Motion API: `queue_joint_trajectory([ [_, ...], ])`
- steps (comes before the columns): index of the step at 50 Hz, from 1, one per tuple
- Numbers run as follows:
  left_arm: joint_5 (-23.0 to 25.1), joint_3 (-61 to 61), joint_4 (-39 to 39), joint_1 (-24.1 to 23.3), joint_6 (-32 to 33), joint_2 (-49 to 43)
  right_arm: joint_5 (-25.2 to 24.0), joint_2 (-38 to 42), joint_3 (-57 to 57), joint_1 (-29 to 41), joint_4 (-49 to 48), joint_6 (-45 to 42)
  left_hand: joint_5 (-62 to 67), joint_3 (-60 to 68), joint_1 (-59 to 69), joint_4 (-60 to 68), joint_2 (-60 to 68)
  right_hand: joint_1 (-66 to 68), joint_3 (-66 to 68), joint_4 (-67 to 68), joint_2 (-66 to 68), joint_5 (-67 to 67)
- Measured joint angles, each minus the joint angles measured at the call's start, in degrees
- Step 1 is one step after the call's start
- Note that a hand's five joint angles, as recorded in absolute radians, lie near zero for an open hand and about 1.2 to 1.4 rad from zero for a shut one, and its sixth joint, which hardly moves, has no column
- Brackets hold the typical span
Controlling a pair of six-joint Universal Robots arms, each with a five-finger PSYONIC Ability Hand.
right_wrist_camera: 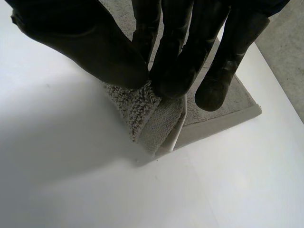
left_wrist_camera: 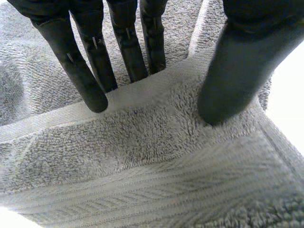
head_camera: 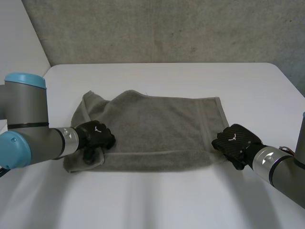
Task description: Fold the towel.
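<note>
Smooth white table (head_camera: 162, 210) with rounded far corners; rough grey concrete wall (head_camera: 167, 28) directly behind table's far edge.

towel (head_camera: 162, 126) on table (head_camera: 167, 76), lengthwise left to right, centred

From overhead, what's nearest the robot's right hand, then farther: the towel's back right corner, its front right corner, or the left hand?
1. front right corner, pinched in the right hand.
2. back right corner, beyond it.
3. left hand, across the towel.
</note>
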Motion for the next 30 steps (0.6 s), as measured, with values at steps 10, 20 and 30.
queue_joint_trajectory([
  [10,-0.04,-0.31,0.17,0.85,-0.36,1.62,0.08,0.15,0.00,0.18,0.00,-0.06,6.02,6.04,10.84,5.44,5.41,0.00,0.00,0.00,0.00,0.00],
  [20,0.16,-2.11,0.06,1.36,-0.37,3.05,0.15,0.53,0.00,0.21,-0.01,-0.09,6.27,6.05,11.43,5.44,5.43,0.00,0.01,0.00,0.00,0.00],
  [30,0.28,-3.30,0.04,1.93,-0.23,3.25,0.33,0.61,0.00,0.29,-0.27,-0.08,6.59,6.31,11.71,5.69,5.69,0.00,0.01,0.00,0.00,0.00],
])
